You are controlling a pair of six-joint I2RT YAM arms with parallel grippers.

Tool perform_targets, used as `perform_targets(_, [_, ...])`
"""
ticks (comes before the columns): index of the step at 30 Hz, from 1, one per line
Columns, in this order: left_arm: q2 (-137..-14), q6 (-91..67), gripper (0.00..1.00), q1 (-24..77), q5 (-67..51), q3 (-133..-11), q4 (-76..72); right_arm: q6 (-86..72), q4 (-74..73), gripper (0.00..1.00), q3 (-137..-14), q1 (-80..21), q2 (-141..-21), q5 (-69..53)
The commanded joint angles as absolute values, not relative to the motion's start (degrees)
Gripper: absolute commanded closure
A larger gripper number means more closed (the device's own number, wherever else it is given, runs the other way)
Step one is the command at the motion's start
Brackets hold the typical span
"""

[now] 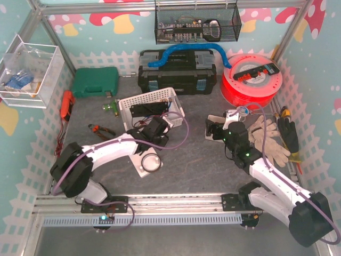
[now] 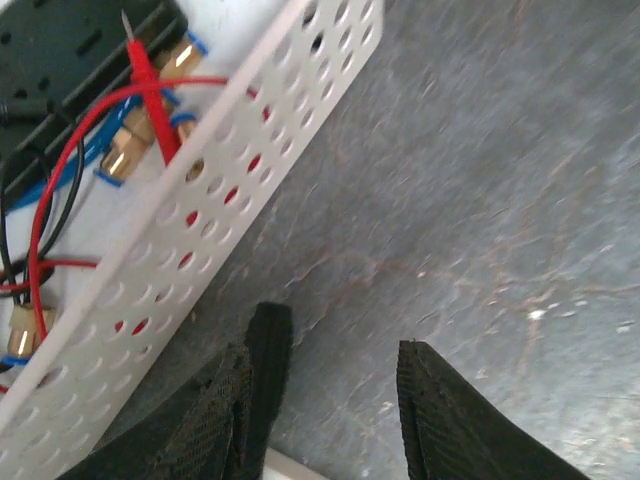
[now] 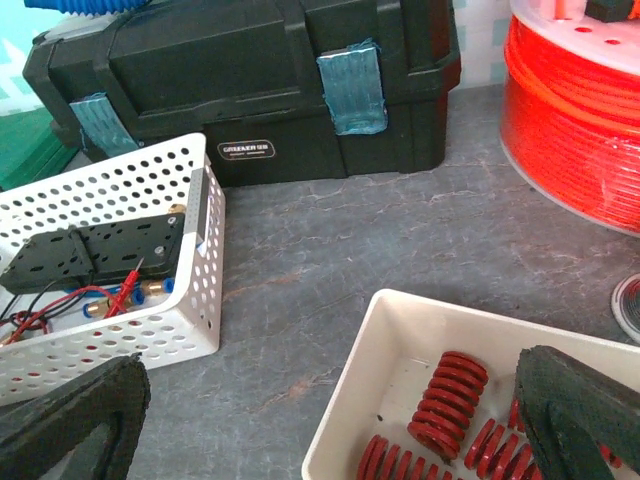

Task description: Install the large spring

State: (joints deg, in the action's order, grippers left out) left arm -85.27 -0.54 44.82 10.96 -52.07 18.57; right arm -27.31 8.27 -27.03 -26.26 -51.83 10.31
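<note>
The large red spring (image 3: 452, 400) lies in a white tray (image 3: 372, 395) among several other red springs (image 3: 400, 466). My right gripper (image 3: 330, 362) hovers over that tray, open wide, with nothing between its fingers (image 3: 575, 415). In the top view it (image 1: 216, 128) covers most of the tray. My left gripper (image 2: 340, 330) hangs over bare grey mat beside the white perforated basket (image 2: 200, 215). Its jaws are partly apart with nothing between them. In the top view the left gripper (image 1: 154, 131) is just in front of the basket. A white base plate with a round part (image 1: 147, 162) lies below it.
The basket (image 1: 152, 104) holds a black block with red wires. A black toolbox (image 1: 177, 72) and a red filament spool (image 1: 250, 80) stand at the back. Work gloves (image 1: 269, 140) lie right of my right arm. Pliers (image 1: 101, 129) and a green case (image 1: 95, 81) are on the left.
</note>
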Motion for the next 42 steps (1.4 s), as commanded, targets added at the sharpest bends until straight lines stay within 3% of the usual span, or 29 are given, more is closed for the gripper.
perform_targets(1, [-89.27,0.80,0.57,45.18,17.28,-54.84,25.11,-28.27,9.87,0.01,-26.27,-26.46,-51.58,12.71])
perform_targets(18, [-97.44,1.61,0.62,45.21,20.17,-58.69,26.77,-27.93,9.33,0.01,-26.23,-26.46,-50.93,14.23])
perform_targets(36, [-104.34,3.60,0.59,44.57,24.85,-61.11,26.72,-27.76,9.35,0.01,-26.38,-26.45,-51.62,14.29])
perform_targets(42, [-104.75,3.84,0.65,44.20,23.47,-60.99,26.64,-27.68,9.40,0.01,-26.48,-26.46,-51.86,14.69])
